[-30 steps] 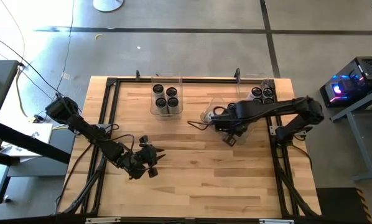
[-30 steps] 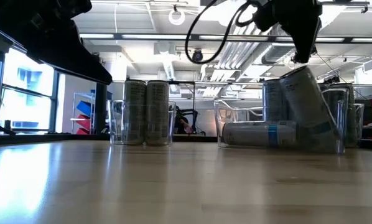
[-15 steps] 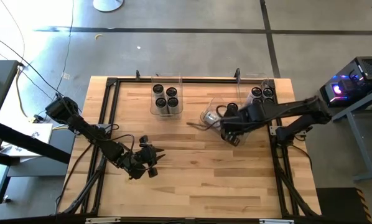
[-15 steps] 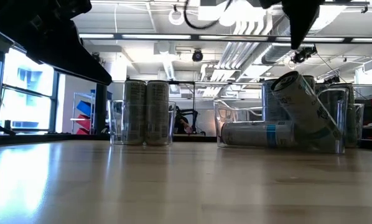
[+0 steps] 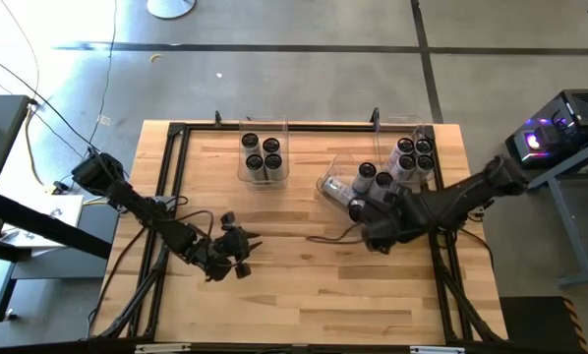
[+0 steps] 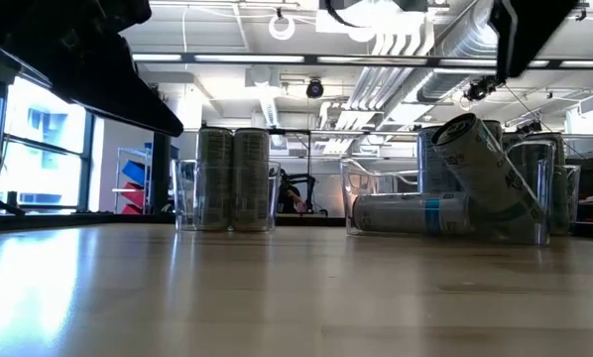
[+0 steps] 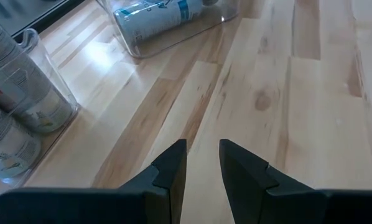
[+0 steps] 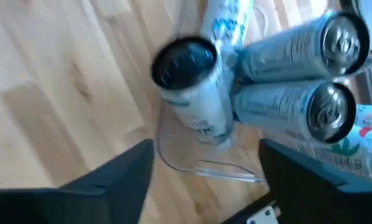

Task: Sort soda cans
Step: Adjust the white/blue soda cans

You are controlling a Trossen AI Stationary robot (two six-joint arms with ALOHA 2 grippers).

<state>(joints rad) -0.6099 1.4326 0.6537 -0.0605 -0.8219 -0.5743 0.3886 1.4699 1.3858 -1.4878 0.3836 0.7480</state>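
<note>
**Ana:** Over at the right side of the table [image 5: 304,295], the right gripper [image 5: 378,234] is hanging just in front of the near clear bin [image 5: 335,165], with its fingers spread wide and nothing sitting between them.

**Ben:** So where is the can it is dealing with?

**Ana:** A tilted soda can [image 6: 487,171] is leaning in that bin, propped across a blue-labelled can [image 6: 412,212] that is lying on its side. More cans are standing upright in the far right bin [image 5: 415,149], and four are standing in the left bin [image 5: 263,155].

**Ben:** And the other arm?

**Ana:** The left gripper [image 5: 237,258] is waiting over bare wood near the front left, its fingers [image 7: 170,169] sitting close together with a narrow gap, holding nothing.

**Ben:** What are you worrying about?

**Ana:** That leaning can is resting on a round surface, so I am guessing it is not settled. A brush from a finger, or a nudge to the bin wall, could be sending it rolling over the rim onto the table, or knocking into the upright ones behind.

**Ben:** Anything else?

**Ana:** Two cans lying crooked are taking up room, so the next one going in may be jamming.
</note>
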